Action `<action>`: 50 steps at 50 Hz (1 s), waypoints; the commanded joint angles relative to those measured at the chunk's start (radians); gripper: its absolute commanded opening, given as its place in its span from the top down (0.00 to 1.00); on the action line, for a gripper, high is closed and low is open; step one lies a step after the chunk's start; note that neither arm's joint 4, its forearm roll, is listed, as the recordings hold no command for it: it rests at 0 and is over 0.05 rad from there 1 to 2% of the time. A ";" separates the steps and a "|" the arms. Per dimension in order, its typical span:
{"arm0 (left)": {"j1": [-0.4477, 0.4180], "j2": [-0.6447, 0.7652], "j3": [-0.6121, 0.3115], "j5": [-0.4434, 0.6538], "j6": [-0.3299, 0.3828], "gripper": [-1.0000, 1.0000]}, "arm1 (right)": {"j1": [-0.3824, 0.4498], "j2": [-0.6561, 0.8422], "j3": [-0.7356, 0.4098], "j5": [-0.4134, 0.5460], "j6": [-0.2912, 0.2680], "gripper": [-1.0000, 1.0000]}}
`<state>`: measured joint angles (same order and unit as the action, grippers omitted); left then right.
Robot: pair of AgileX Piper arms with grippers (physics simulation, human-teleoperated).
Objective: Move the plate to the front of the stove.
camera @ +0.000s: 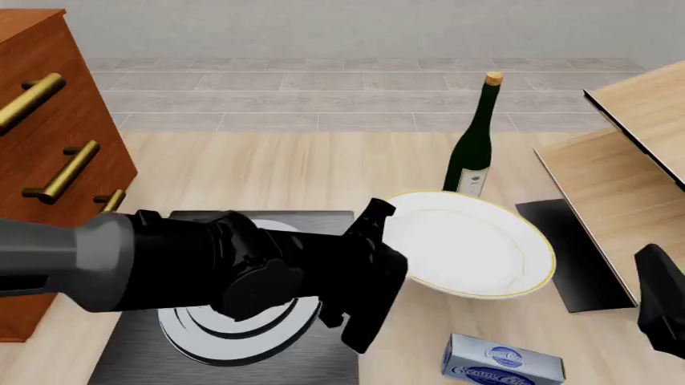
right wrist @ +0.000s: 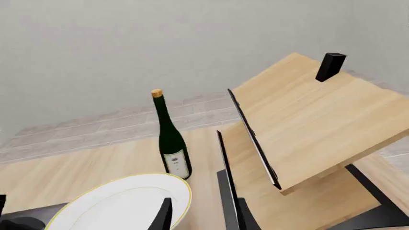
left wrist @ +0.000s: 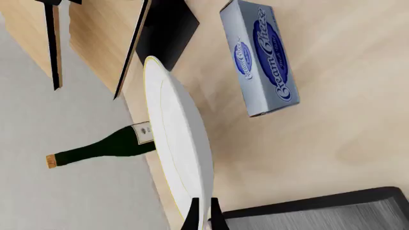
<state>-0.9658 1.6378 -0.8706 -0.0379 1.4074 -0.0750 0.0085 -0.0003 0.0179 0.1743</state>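
Right of the stove (camera: 128,353) and above the worktop (camera: 268,172), the plate (camera: 471,249) is hanging tilted in the air, pinched at its left rim by the left hand (camera: 377,269), whose fingers (left wrist: 191,218) are closing on the edge in the left wrist view. So the pickup is looking done and the carry is under way; what is remaining, as I judge it, is bringing the plate to the spot in front of the stove and setting it down flat. Just behind the plate a dark wine bottle (camera: 473,144) is standing upright, and a blue cream cheese box (camera: 501,365) is lying nearer. At the right edge the right hand (right wrist: 199,213) is waiting with its fingers parted, holding nothing.
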 commanded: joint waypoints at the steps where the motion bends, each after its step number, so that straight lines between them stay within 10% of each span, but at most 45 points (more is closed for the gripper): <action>1: -0.001 -0.063 0.039 -0.010 0.018 1.00 | -0.006 -0.008 -0.003 -0.024 0.021 0.00; 29: 0.013 -0.167 0.135 -0.108 0.051 1.00 | 0.050 -0.008 -0.268 0.213 0.136 0.00; 50: 0.004 -0.195 0.207 -0.226 0.051 1.00 | 0.150 -0.006 -0.169 0.238 0.497 0.00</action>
<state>-0.9618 1.4600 -0.6816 -0.2213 1.4534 0.0339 0.0019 -0.2193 0.2556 0.5184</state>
